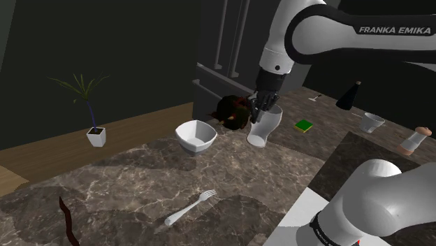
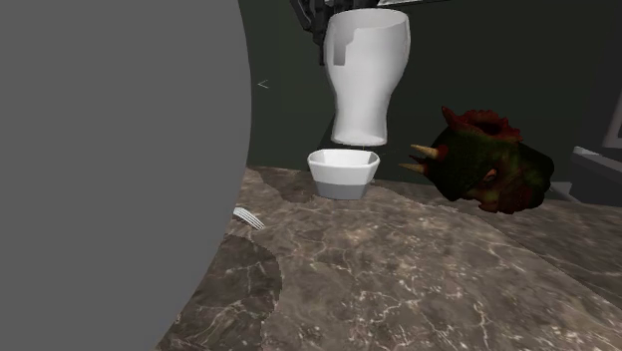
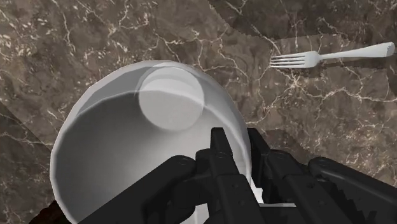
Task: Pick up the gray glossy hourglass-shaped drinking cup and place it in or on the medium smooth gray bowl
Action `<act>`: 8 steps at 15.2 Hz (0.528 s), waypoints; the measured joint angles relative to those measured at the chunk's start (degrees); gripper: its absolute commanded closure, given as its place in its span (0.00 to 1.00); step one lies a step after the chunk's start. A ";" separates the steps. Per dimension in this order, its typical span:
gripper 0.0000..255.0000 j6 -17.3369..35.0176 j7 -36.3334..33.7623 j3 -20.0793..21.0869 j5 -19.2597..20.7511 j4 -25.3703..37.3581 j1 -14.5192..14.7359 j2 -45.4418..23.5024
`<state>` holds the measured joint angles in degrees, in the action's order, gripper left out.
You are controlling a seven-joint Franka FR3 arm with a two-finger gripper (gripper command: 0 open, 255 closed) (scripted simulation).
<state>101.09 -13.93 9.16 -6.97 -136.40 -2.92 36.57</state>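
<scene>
A pale grey glossy hourglass-shaped cup [image 1: 264, 126] hangs above the marble counter, tilted a little. My gripper [image 1: 265, 105] is shut on its rim from above. In the second exterior view the cup [image 2: 367, 75] floats in front of and above the grey bowl [image 2: 344, 172]. In the wrist view my gripper [image 3: 240, 145] clasps the cup's wall, and I look down into the cup [image 3: 143, 137]. The squarish bowl [image 1: 195, 135] sits on the counter to the shoulder view's left of the cup, apart from it.
A dark dinosaur-head toy [image 1: 232, 112] lies right behind the cup. A white fork [image 1: 190, 207] lies toward the counter's front. A green sponge [image 1: 304, 126], black bottle [image 1: 349, 96], white mug [image 1: 372, 122] and shaker [image 1: 413, 141] stand at the right. A potted plant [image 1: 94, 133] is far left.
</scene>
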 measured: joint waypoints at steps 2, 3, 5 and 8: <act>1.00 1.19 -1.01 1.04 0.07 3.58 -0.16 -4.69; 1.00 1.48 -1.59 1.57 0.19 5.79 -0.26 -7.14; 1.00 1.86 -2.53 2.40 0.61 9.88 -0.48 -11.54; 1.00 2.07 -3.84 3.44 1.68 16.76 -0.89 -18.67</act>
<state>103.16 -17.77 12.60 -5.29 -119.64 -3.81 17.90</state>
